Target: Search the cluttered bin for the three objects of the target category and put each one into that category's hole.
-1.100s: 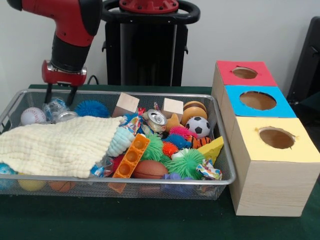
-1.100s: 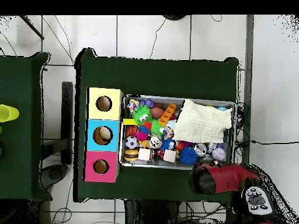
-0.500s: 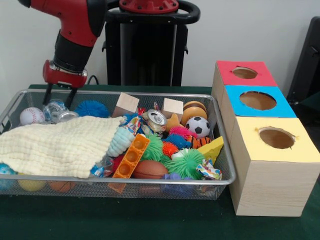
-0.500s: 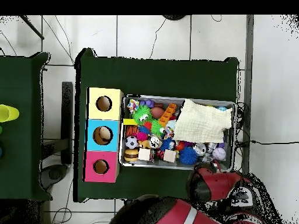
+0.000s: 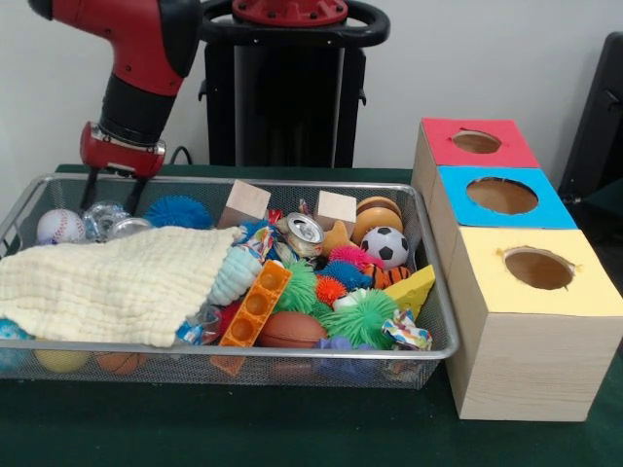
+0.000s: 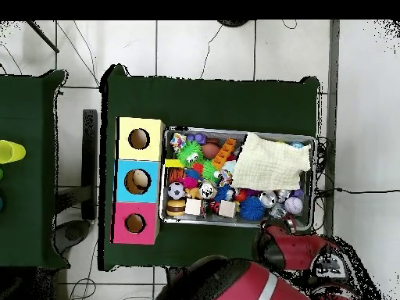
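gripper [image 5: 111, 193] hanging over the bin's [image 5: 434, 321] far left corner, fingers spread and empty, just above a crinkled bottle [image 5: 97, 218], baseball [image 5: 56, 226] beside it, cloth [image 5: 107, 282] covering the left half

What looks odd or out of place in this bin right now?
A cream cloth is draped over the bin's left half, hiding toys beneath it. A crushed can lies among the toys. Nothing has spilled outside.
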